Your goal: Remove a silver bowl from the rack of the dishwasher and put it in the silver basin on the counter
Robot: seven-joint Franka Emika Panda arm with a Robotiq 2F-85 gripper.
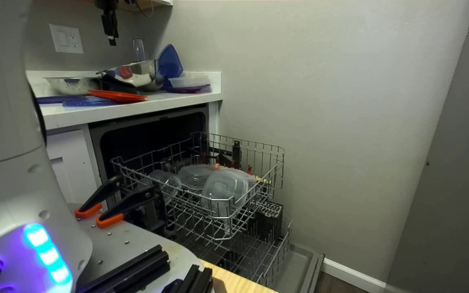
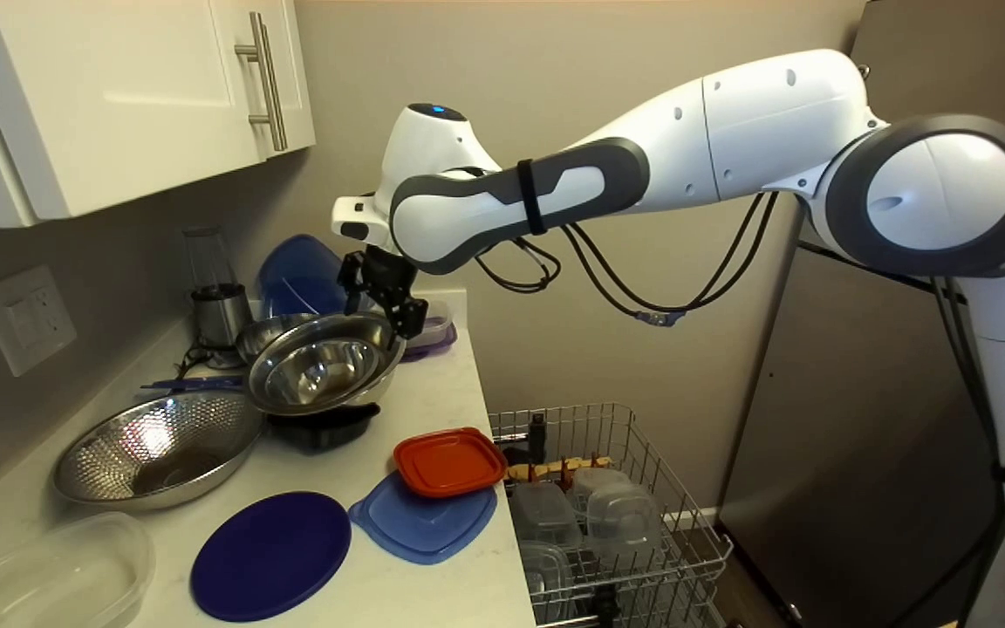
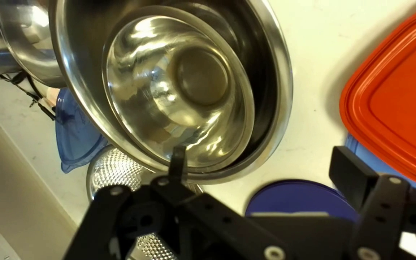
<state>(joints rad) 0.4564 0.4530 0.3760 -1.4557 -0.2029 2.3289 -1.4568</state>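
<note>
- The bowl (image 3: 179, 97) sits in the basin (image 3: 81, 36).
- The basin is tilted over a vessel (image 2: 319, 431) on the worktop (image 2: 433, 384).
- The tool (image 3: 260, 159) is positioned above the basin.
- In an exterior view, the colander (image 2: 197, 427) stands left of the basin, with a tub (image 2: 132, 558) before the colander.
- An upper lid (image 2: 450, 464) lies on a lower lid (image 2: 424, 523); in an exterior view, a third lid (image 2: 271, 558) lies to their left.
- The rack (image 1: 282, 149) projects from the dishwasher (image 1: 153, 132) beneath the worktop and holds containers (image 1: 224, 189).

The silver bowl (image 3: 172, 94), round and shiny, sits inside the wider silver basin (image 3: 81, 47), open side up (its rim runs close to the basin's on one side). The basin is tilted, up on the white counter (image 2: 433, 597). Below, the dishwasher (image 1: 149, 136) stands open, its grey wire rack (image 1: 265, 154) drawn out.
</note>
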